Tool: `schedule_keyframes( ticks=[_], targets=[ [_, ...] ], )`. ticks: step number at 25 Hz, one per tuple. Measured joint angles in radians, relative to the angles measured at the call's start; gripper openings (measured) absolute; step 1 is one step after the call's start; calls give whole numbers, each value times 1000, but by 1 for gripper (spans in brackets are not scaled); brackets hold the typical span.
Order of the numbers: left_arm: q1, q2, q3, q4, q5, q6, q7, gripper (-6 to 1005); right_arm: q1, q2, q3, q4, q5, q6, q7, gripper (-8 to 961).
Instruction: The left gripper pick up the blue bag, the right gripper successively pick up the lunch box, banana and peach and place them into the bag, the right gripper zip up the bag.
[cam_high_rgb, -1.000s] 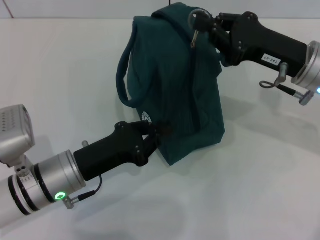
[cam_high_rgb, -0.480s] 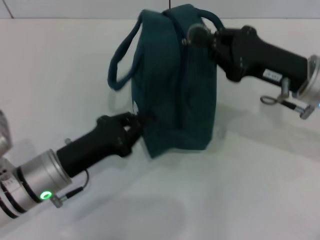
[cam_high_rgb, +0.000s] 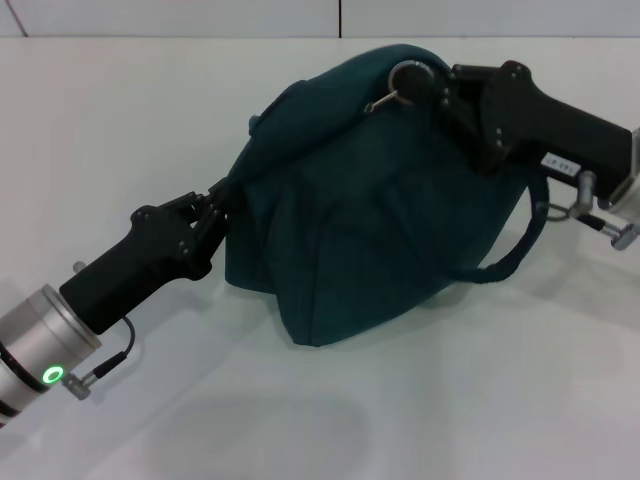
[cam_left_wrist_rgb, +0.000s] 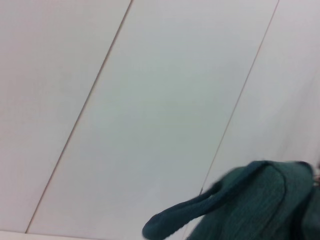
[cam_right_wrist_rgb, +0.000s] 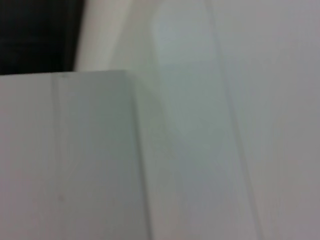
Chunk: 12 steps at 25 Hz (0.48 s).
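The blue bag (cam_high_rgb: 380, 200) fills the middle of the worktop (cam_high_rgb: 120, 120), with the left claw (cam_high_rgb: 213, 203) at its left edge and the right claw (cam_high_rgb: 425, 85) at its far top; bare worktop lies near, far-left and right.

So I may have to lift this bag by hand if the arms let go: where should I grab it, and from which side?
Probably the strap loop hanging in the air on the robot's right of the bag. It stands clear of the slumped body, below the right gripper at the zipper pull. Come from that side; the left gripper pinches the opposite edge.
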Motion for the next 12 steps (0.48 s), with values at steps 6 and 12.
schedule_keyframes(
  ticks=[6, 12],
  targets=[
    [-5, 0, -1, 1, -1, -19, 0, 87, -10, -1, 0, 6, 51, 72, -3, 8],
    [-10, 2, -3, 3, -10, -38, -2, 101, -45, -6, 1, -3, 90, 19, -3, 8]
  ],
)
